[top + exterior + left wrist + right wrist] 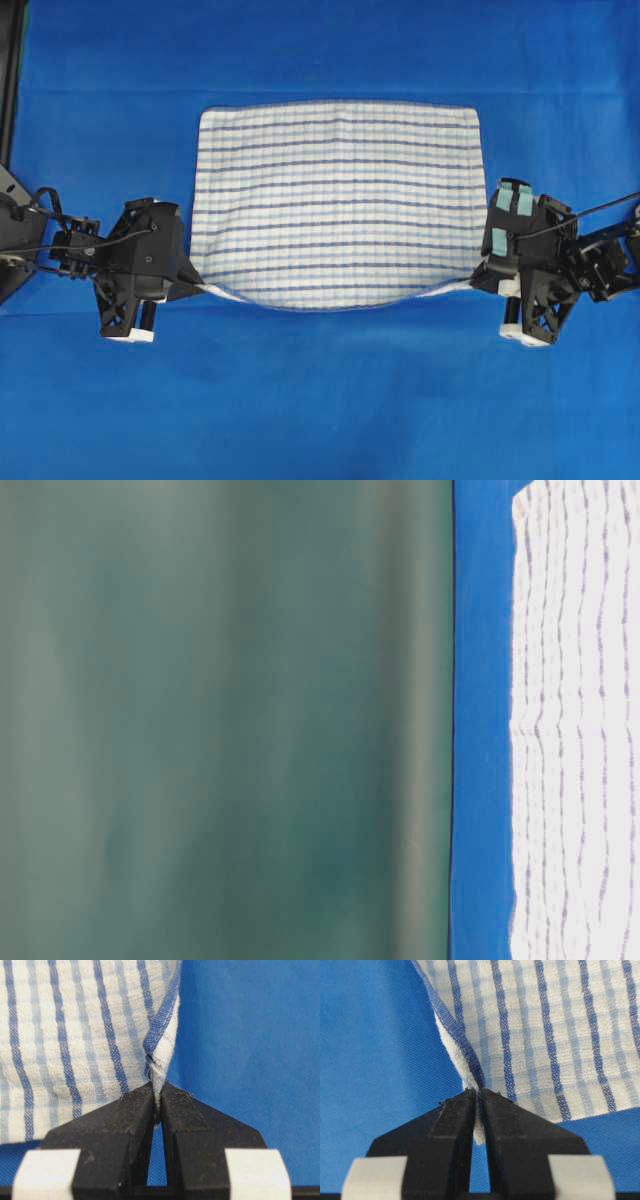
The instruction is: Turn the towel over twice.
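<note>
The white towel (337, 200) with thin dark-blue and light-blue stripes is spread over the middle of the blue table. Its near edge is raised and sags between its two near corners. My left gripper (199, 284) is shut on the near left corner; in the left wrist view the pinched corner of the towel (75, 1040) sits between the black fingertips of the left gripper (157, 1094). My right gripper (478, 284) is shut on the near right corner, and the right wrist view shows the towel (555, 1030) clamped at the tips of the right gripper (478, 1096). The towel (575, 730) also appears in the table-level view.
The plain blue table covering (320, 400) stretches out on all sides of the towel. A dark frame post (10, 80) stands at the far left edge. A dull green backdrop (220, 720) rises behind the table.
</note>
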Robot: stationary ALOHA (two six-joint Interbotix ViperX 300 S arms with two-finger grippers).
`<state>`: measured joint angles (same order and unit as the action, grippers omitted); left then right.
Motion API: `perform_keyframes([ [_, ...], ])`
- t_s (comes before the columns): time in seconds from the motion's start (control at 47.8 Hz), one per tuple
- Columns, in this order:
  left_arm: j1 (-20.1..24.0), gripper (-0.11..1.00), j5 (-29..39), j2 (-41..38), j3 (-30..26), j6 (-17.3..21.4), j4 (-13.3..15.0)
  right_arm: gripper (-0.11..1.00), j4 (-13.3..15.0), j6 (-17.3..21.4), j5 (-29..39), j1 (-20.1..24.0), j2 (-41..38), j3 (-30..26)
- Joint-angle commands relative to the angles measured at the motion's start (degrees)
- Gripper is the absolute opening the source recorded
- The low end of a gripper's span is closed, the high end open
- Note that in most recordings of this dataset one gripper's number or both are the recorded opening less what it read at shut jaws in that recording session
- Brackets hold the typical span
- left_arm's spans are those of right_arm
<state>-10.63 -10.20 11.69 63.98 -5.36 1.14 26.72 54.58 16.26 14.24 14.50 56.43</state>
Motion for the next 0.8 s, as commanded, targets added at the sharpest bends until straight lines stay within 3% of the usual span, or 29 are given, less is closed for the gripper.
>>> perform_keyframes([
  [0.0,-0.3,0.01,0.8,0.4,-1.1,-0.3,0.0,0.08,-0.3,0.1,-0.2,0.6,0.1,-0.9],
  [0.314,-0.6,0.02,2.8,-0.3,-2.2,-0.4,0.0,0.09,-1.1,1.0,-0.1,1.2,-1.5,-1.4],
  [0.356,-0.8,0.05,2.8,-0.4,-2.5,-0.4,0.0,0.16,-1.1,1.0,-0.1,1.3,-1.7,-1.6],
  [0.482,-2.1,0.35,2.8,-0.5,-3.3,-0.4,0.0,0.53,-1.1,1.0,0.7,1.6,-2.3,-2.4],
  [0.544,-2.6,0.54,3.0,-0.3,-3.4,-0.2,0.0,0.64,-1.1,1.0,1.6,1.8,-2.3,-2.9],
  [0.607,-2.6,0.74,3.5,0.4,-3.8,0.0,0.0,0.64,-1.0,0.9,2.6,2.1,-2.1,-3.4],
  [0.67,-2.6,0.86,4.9,1.5,-4.0,0.3,0.0,0.62,-0.9,0.7,3.9,2.3,-1.8,-4.2],
  [0.775,-2.4,0.82,7.6,4.3,-4.7,0.5,0.0,0.62,-0.3,-0.1,6.6,2.4,-0.5,-5.5],
])
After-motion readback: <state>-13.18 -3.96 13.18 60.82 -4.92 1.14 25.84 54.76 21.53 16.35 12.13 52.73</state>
